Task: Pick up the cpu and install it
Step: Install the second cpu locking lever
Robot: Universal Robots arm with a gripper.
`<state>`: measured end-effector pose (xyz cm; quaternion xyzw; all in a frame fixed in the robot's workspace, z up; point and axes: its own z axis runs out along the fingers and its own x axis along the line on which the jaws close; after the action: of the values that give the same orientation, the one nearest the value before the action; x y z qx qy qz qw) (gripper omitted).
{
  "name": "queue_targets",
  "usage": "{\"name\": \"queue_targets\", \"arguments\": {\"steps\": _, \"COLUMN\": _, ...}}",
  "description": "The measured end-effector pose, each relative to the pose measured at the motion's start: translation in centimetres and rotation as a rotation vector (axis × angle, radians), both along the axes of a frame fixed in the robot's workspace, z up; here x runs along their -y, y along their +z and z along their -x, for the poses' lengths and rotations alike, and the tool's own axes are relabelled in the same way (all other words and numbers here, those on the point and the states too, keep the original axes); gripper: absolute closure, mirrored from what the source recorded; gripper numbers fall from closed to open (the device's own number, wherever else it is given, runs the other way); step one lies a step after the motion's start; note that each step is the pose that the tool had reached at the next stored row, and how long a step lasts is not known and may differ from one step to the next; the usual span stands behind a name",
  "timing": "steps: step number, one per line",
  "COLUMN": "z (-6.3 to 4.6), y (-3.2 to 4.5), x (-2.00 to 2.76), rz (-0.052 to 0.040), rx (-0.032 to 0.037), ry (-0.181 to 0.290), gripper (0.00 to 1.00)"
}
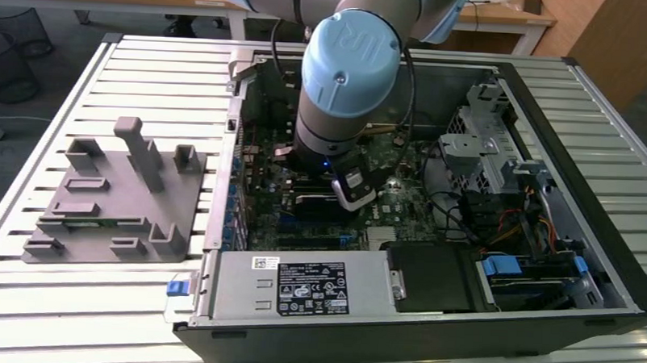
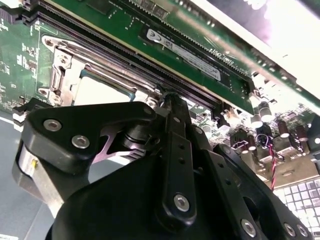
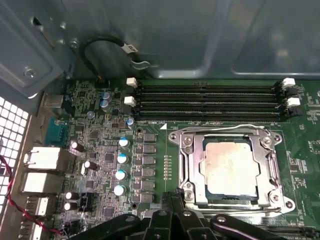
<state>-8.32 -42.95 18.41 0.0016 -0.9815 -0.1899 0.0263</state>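
Note:
The cpu, a pale silvery square, lies flat inside the metal-framed socket on the green motherboard. In the second wrist view the cpu shows as a pale patch within the socket frame. My gripper hangs just off one edge of the socket, with its black fingers drawn together and nothing between them. The same gripper has its tip close above the board beside the socket. In the exterior view the gripper reaches down into the open computer case.
Memory slots run along one side of the socket. The case walls, drive cage and power supply hem in the arm. A grey plastic fixture stands on the slatted table at the exterior view's left.

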Motion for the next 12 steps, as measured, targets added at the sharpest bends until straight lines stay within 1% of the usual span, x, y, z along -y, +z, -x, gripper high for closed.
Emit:
{"name": "queue_targets", "arguments": {"steps": 2, "z": 0.0, "y": 0.00, "x": -0.01, "rz": -0.0005, "rx": 0.0000, "ry": 0.000, "gripper": 0.89}}
{"name": "queue_targets", "arguments": {"steps": 4, "z": 0.1, "y": 0.23, "x": -0.01, "rz": -0.0007, "rx": 0.0001, "ry": 0.000, "gripper": 0.89}}
{"name": "queue_targets", "arguments": {"steps": 9, "z": 0.1, "y": 1.28, "x": -0.01, "rz": -0.0006, "rx": 0.0000, "ry": 0.000, "gripper": 0.89}}
{"name": "queue_targets", "arguments": {"steps": 12, "z": 0.1, "y": 2.11, "x": -0.01, "rz": -0.0005, "rx": 0.0000, "ry": 0.000, "gripper": 0.89}}
